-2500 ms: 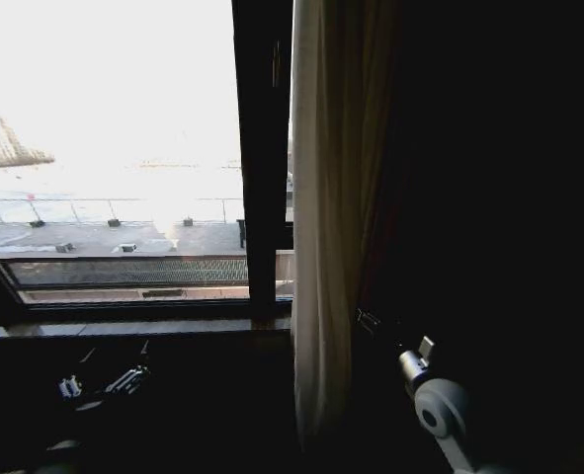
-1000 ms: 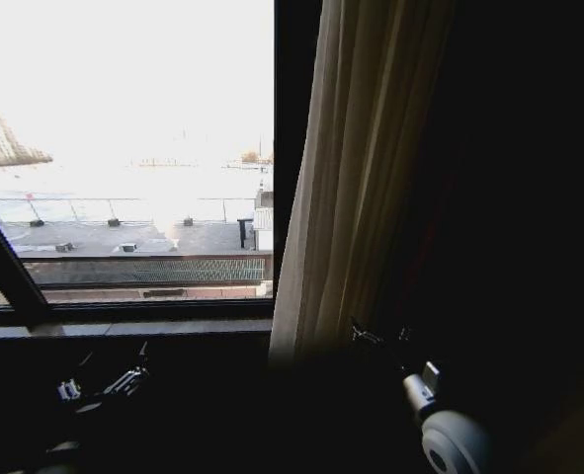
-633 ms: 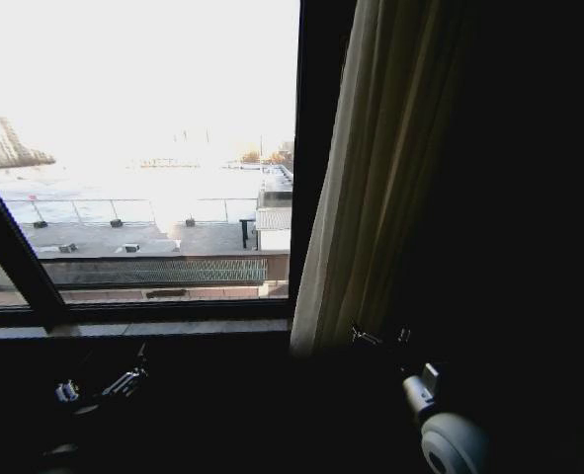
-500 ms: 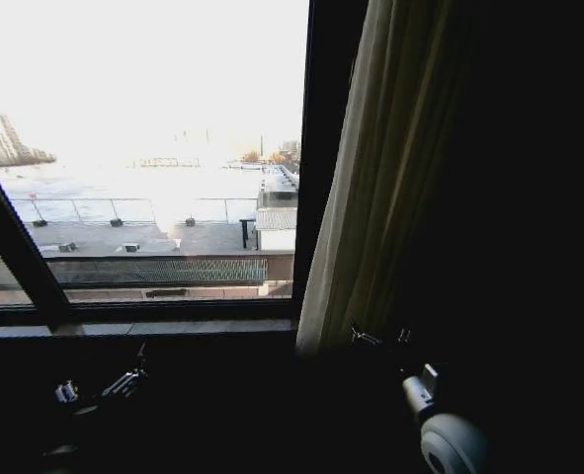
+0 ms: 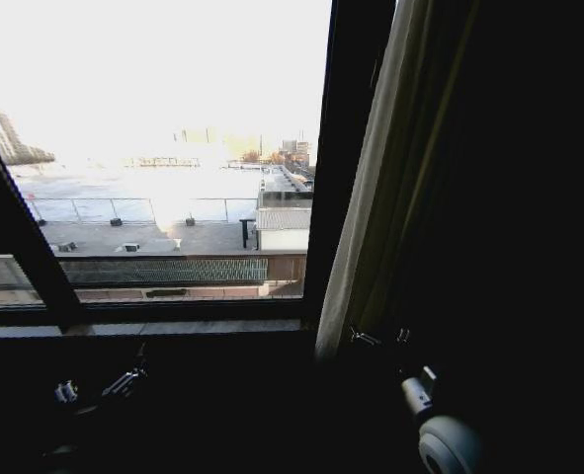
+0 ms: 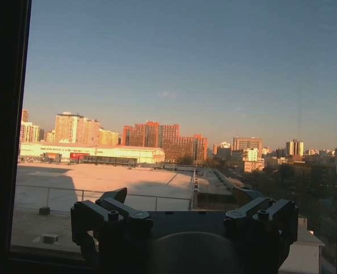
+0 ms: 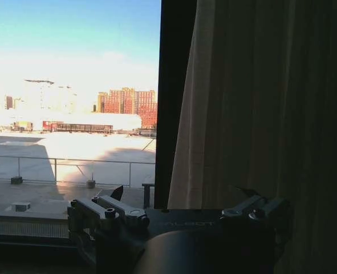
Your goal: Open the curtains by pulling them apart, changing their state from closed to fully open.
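Head view, right tool [image 5: 375, 339] open-fingered (low) — curtains [image 5: 371, 207] gathered directly above.

Left tool [image 6: 182, 220] agape, low; right tool [image 7: 179, 214] agape, low.

Faint raised lettering runs along the body of the right claw [image 7: 182, 220]. It is too dim to read. No other writing shows.

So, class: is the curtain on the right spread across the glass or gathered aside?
Gathered aside: the curtain hangs bunched right of the window frame, glass uncovered.
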